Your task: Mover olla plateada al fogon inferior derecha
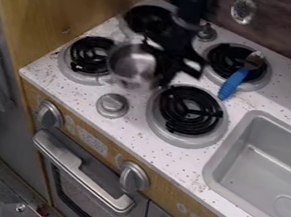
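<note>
The black gripper (162,68) hangs over the middle of the stove, shut on the silver pot (131,64) at its right side. The pot stands open side up between the left burner and the lower right burner (189,111); its lower edge is blurred, and whether it touches the stove top I cannot tell. The lower right burner, a black coil in a grey ring, lies just right of and below the gripper, with nothing on it.
A blue-handled utensil (234,82) lies across the upper right burner (229,60). The left burner (90,55) and upper left burner (145,19) flank the pot. A grey knob (112,105) stands below it. The sink (262,163) is at the right.
</note>
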